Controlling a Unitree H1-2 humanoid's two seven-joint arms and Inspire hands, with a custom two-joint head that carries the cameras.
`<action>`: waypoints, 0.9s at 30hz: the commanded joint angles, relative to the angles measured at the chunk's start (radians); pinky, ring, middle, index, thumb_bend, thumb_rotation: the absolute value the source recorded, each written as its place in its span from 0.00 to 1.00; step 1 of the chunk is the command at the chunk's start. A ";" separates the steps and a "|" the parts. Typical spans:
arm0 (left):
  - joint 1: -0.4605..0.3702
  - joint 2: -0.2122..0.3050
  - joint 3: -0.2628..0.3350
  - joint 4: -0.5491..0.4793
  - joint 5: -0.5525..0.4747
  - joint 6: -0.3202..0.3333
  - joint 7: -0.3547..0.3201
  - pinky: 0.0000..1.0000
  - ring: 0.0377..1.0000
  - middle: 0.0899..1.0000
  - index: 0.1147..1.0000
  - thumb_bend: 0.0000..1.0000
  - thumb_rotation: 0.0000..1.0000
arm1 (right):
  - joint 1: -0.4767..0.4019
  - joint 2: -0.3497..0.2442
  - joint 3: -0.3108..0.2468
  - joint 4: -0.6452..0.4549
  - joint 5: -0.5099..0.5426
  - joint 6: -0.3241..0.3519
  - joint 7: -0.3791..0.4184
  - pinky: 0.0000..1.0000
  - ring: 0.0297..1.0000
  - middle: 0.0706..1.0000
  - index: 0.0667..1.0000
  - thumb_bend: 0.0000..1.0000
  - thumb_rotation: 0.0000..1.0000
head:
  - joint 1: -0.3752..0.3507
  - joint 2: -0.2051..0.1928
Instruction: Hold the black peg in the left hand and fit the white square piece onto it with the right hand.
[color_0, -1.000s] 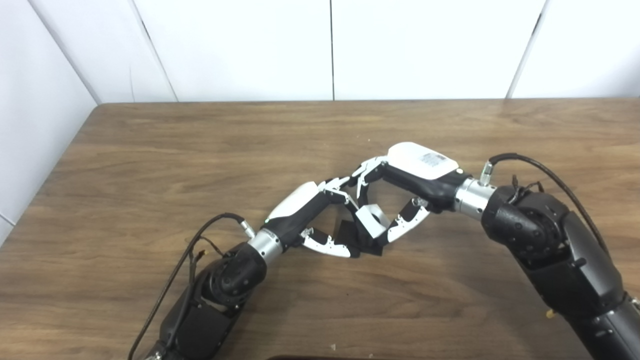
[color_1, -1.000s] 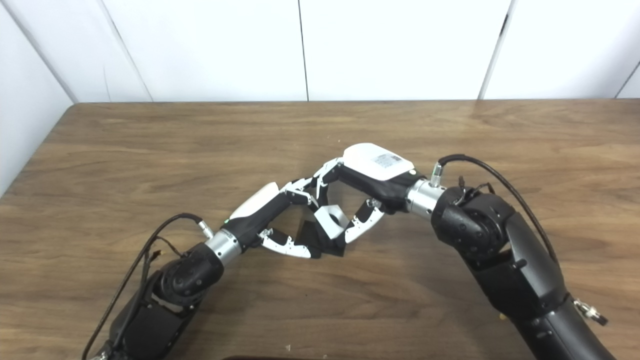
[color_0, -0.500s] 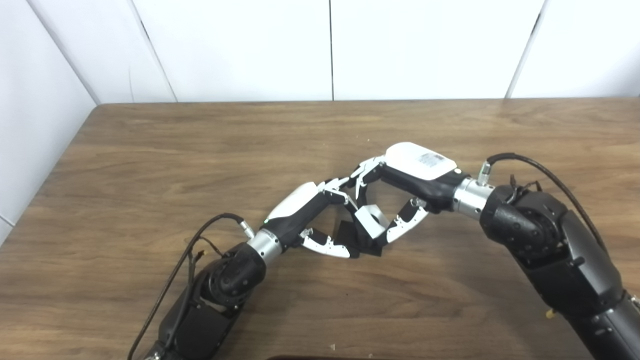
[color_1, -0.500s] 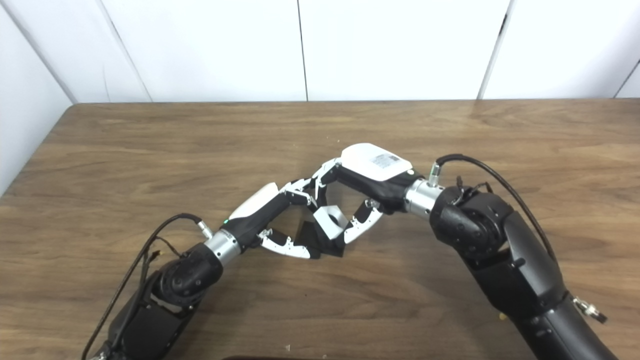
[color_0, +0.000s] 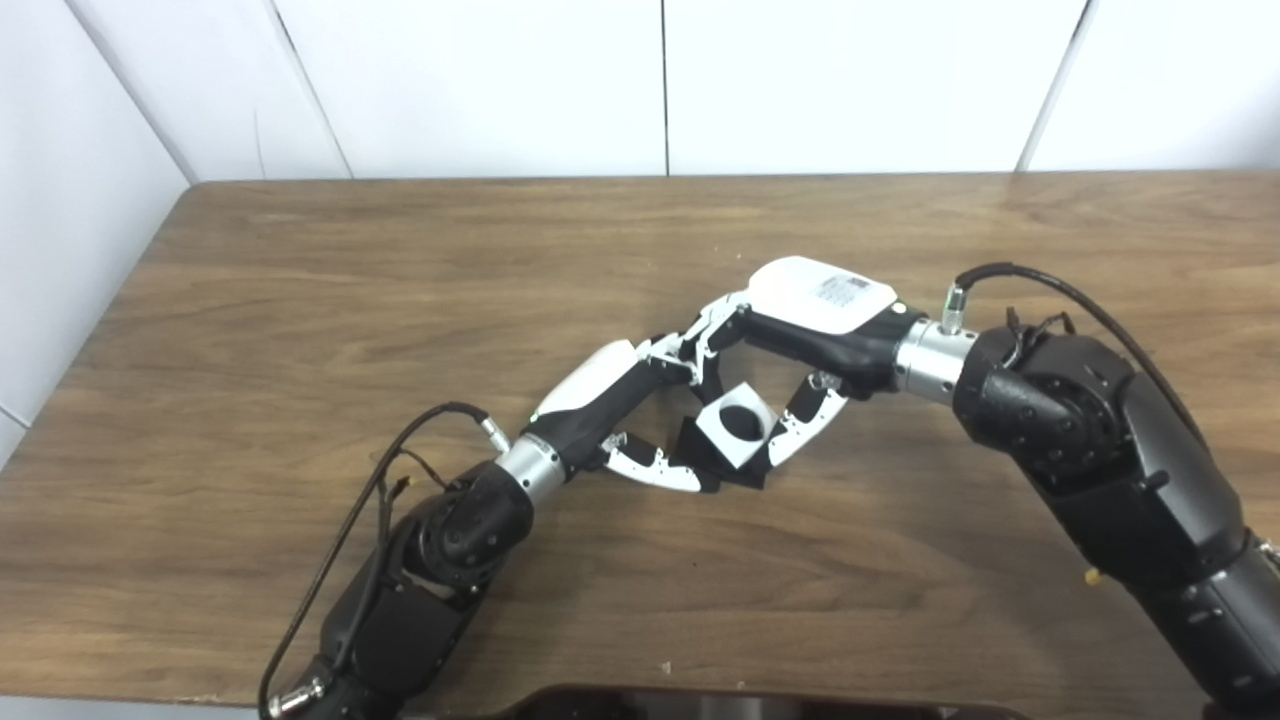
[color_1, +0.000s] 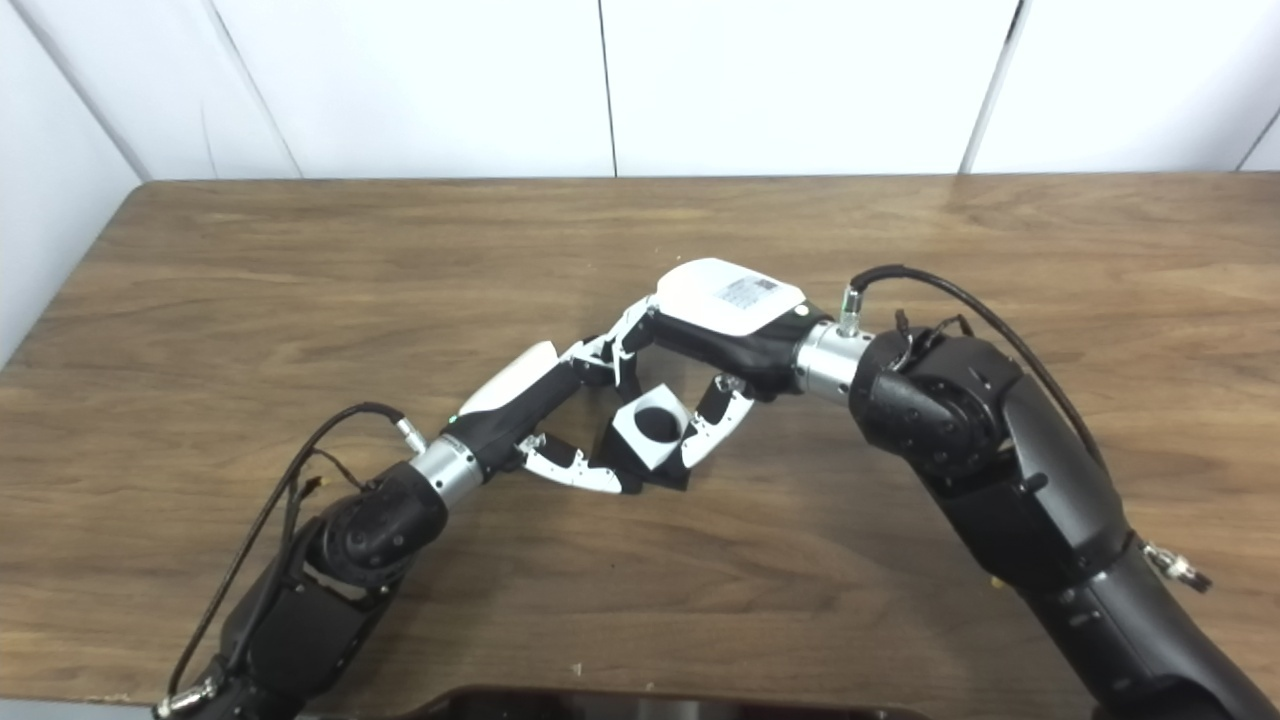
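While the black peg (color_0: 712, 462) was gripped low over the worktop (color_0: 300, 300) by the left robot hand (color_0: 625, 415), the white square piece (color_0: 736, 428), pinched by the right robot hand (color_0: 800, 370), was judged to be at the fitting step, so careful pressing down was still required.

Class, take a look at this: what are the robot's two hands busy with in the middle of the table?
The two hands meet over the wooden table. The left hand grips a black peg, mostly hidden between the fingers. The right hand holds a white square piece with a round hole in it, set against the peg. The hole looks dark, but whether the piece is fully seated cannot be told.
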 joint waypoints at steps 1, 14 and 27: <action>0.026 0.014 -0.026 0.009 0.020 0.060 -0.062 1.00 1.00 0.97 0.42 0.52 0.08 | -0.030 -0.003 0.006 -0.033 -0.001 -0.031 0.008 0.81 0.83 0.76 0.45 0.51 0.14 | 0.000 0.001; 0.022 0.024 -0.025 0.006 0.017 0.062 -0.064 1.00 1.00 0.98 0.42 0.52 0.08 | -0.016 -0.010 0.013 -0.016 -0.015 -0.038 0.003 0.81 0.83 0.76 0.45 0.51 0.14 | 0.000 0.004; 0.027 0.028 -0.022 -0.010 0.013 0.073 -0.070 1.00 1.00 0.98 0.42 0.52 0.08 | -0.035 -0.035 0.040 -0.054 -0.057 0.100 0.147 0.89 0.90 0.85 0.81 0.83 0.57 | -0.003 0.007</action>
